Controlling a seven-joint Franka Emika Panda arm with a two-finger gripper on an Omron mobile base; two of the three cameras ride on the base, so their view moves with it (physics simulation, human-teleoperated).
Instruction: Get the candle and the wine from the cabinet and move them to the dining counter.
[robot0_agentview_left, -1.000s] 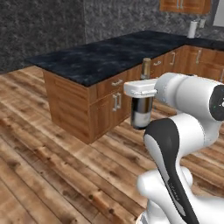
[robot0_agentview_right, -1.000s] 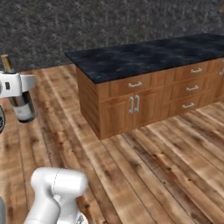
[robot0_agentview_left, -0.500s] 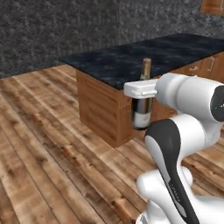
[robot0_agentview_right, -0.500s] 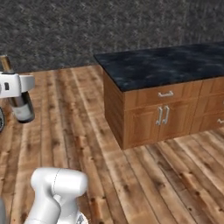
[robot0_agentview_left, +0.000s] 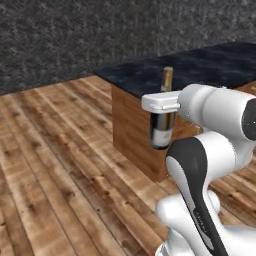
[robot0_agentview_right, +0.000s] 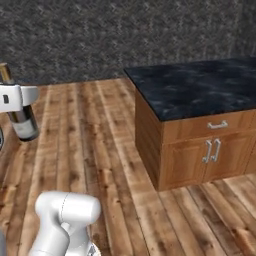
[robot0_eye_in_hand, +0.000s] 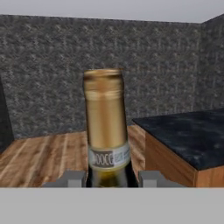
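The wine (robot0_agentview_left: 160, 136) is a dark bottle with a gold-capped neck and a pale label. It hangs upright above the wooden floor, and my gripper (robot0_agentview_left: 161, 107) is shut on its upper body. From the right base view the wine (robot0_agentview_right: 23, 123) shows at the far left, held in the gripper (robot0_agentview_right: 17, 98). In the hand view the neck of the wine (robot0_eye_in_hand: 105, 127) rises between the gripper (robot0_eye_in_hand: 111, 177) fingertips. A black marble counter (robot0_agentview_left: 205, 67) on a wood base stands behind and right of the bottle; I cannot tell whether it is the dining counter. Candle and cabinet are out of view.
The counter (robot0_agentview_right: 195, 92) has a drawer and two doors with grey handles on its near side; its corner points toward me. Plank floor (robot0_agentview_left: 60, 165) spreads open to the left and front. A dark grey stone wall (robot0_agentview_right: 100, 40) closes the back.
The whole scene has slid right in both base views, so the base has moved. The counter's corner now sits closer. The bottle stays in the gripper as before.
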